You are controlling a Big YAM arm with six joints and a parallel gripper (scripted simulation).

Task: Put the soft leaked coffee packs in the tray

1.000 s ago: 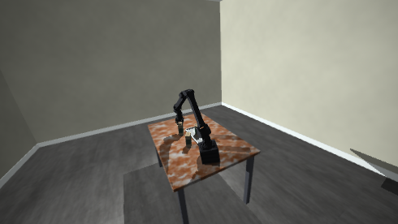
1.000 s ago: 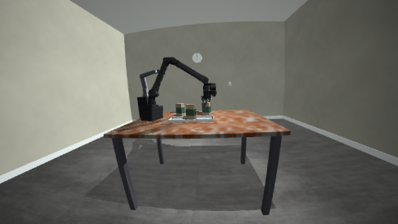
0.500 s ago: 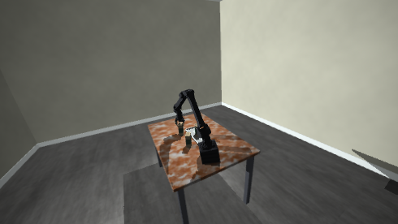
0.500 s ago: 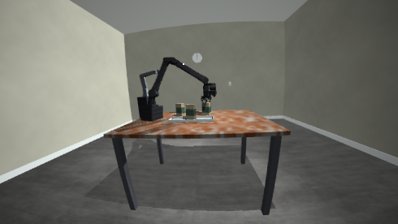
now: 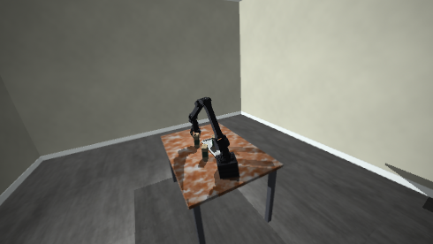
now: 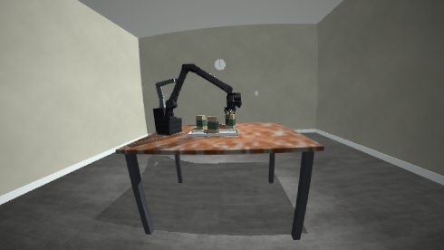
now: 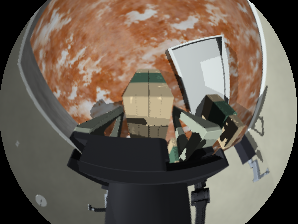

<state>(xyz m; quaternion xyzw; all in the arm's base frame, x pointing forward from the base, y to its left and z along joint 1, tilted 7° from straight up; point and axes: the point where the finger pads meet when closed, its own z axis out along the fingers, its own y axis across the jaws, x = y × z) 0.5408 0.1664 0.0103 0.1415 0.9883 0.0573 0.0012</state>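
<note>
Standing toward the table [image 5: 261, 161] [image 6: 290, 142] [image 7: 105, 30] edge opposite the arm's base, the coffee pack [image 5: 196, 141] [image 6: 230, 121] [image 7: 148, 104], probably light and crushable, sits under the wide-open gripper [image 5: 195, 133] [image 6: 230, 111] [image 7: 147, 109], wanting gentle mid-height pressure on its broad faces.

The orange and white table [image 5: 239, 164] [image 6: 272, 141] [image 7: 90, 45] has a shallow tray [image 5: 215, 149] [image 6: 237, 133] [image 7: 225, 60] lying flat on its top, near the black arm base [image 5: 233, 171] [image 6: 174, 128].

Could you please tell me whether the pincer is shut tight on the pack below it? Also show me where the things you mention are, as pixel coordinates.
No, the pincer [image 7: 147, 109] stands open, its fingers spread to either side of the pack [image 7: 148, 106].
</note>
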